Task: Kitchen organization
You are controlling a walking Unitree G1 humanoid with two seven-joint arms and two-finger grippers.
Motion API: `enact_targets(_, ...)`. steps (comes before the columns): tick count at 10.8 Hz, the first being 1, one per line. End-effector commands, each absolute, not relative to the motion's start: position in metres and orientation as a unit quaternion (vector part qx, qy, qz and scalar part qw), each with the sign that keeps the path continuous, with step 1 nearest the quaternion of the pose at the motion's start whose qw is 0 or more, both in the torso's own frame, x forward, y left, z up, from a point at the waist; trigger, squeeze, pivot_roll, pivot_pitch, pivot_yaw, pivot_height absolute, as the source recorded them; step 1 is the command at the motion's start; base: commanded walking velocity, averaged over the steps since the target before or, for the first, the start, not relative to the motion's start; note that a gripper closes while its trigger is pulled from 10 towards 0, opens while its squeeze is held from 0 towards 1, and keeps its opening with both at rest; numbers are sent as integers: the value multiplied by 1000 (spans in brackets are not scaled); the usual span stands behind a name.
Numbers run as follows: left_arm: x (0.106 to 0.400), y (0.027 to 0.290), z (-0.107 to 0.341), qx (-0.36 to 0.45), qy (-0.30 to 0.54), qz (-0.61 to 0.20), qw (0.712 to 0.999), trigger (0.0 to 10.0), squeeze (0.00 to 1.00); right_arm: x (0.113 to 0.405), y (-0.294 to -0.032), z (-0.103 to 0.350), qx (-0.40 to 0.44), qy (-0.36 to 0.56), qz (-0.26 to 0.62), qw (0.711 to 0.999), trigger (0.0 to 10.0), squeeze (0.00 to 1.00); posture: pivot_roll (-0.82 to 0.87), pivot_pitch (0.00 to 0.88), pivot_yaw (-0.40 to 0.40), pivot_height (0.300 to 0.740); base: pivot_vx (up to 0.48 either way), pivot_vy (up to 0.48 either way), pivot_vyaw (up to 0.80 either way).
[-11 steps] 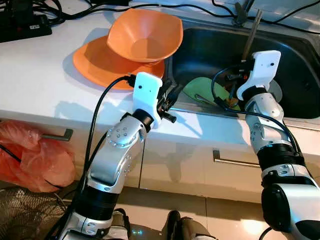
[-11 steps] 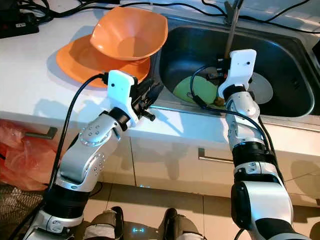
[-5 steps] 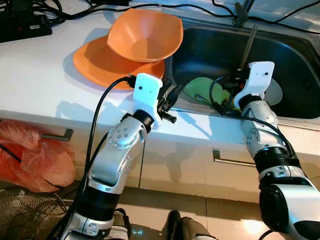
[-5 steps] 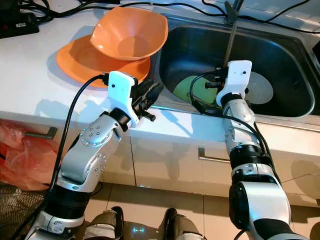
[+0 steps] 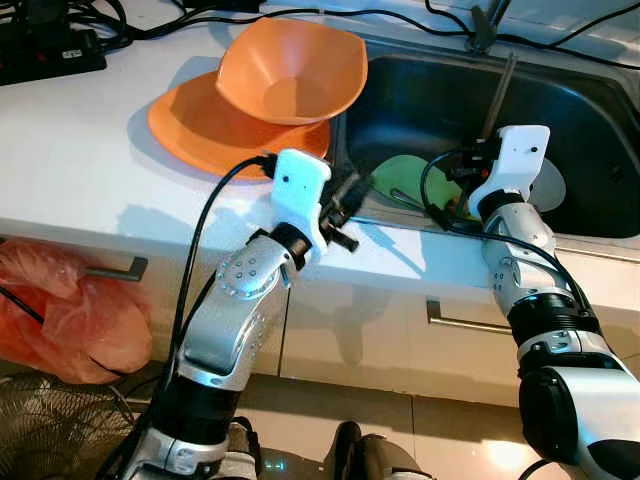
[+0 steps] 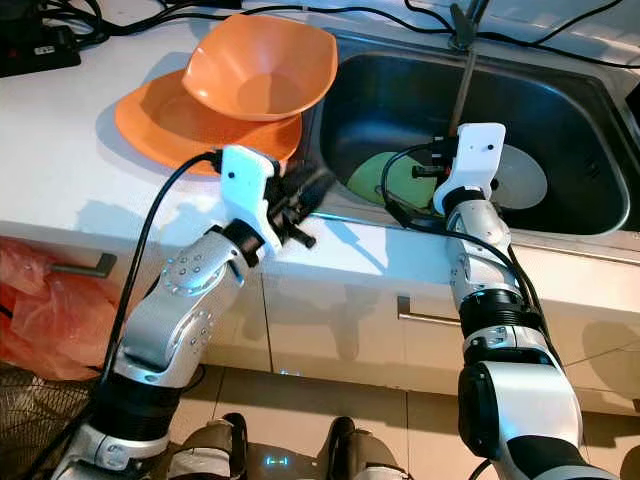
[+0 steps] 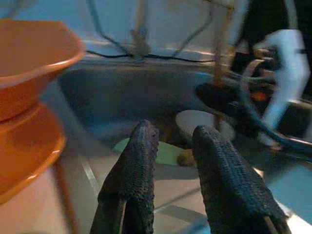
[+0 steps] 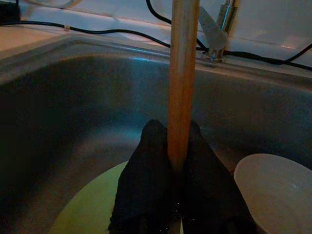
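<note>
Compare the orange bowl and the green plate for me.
The bowl is orange and deep; the plate is pale green and flat. The bowl sits on an orange plate on the counter; the green plate lies in the sink. The bowl is in full view; the right arm partly hides the green plate.

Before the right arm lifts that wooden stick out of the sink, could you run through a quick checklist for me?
1. Right gripper shut on the wooden stick: ok.
2. Stick upright, not tilted against the sink wall: ok.
3. Green plate lying flat below, white plate tilted: ok.
4. Left gripper at the sink's front edge, jaws apart and holding nothing: ok.
5. Stick's lower end free of the plates: cannot tell.
</note>
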State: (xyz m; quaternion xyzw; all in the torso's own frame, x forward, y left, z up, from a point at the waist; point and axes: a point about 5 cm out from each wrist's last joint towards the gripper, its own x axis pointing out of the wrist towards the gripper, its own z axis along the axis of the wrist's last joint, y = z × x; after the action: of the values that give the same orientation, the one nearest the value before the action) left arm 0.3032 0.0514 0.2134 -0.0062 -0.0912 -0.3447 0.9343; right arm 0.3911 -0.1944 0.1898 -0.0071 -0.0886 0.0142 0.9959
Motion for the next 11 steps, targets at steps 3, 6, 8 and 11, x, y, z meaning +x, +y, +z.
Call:
enact_targets(3, 295, 48, 212, 11, -87, -383, 920, 10000, 0, 390, -201, 179, 2, -65, 5, 998, 10000, 0, 226, 203, -96, 740, 0, 0, 0)
enact_targets(6, 297, 54, 213, 22, -87, -384, 919, 10000, 0, 390, -200, 180, 7, -66, 10, 998, 10000, 0, 226, 205, -99, 740, 0, 0, 0)
enact_targets(8, 296, 54, 213, 21, -87, -385, 919, 10000, 0, 390, -200, 180, 10, -66, 11, 998, 10000, 1000, 225, 206, -99, 740, 0, 0, 0)
enact_targets(11, 294, 50, 213, 19, -85, -392, 916, 10000, 0, 391, -199, 180, 5, -66, 10, 998, 10000, 0, 226, 206, -99, 740, 0, 0, 0)
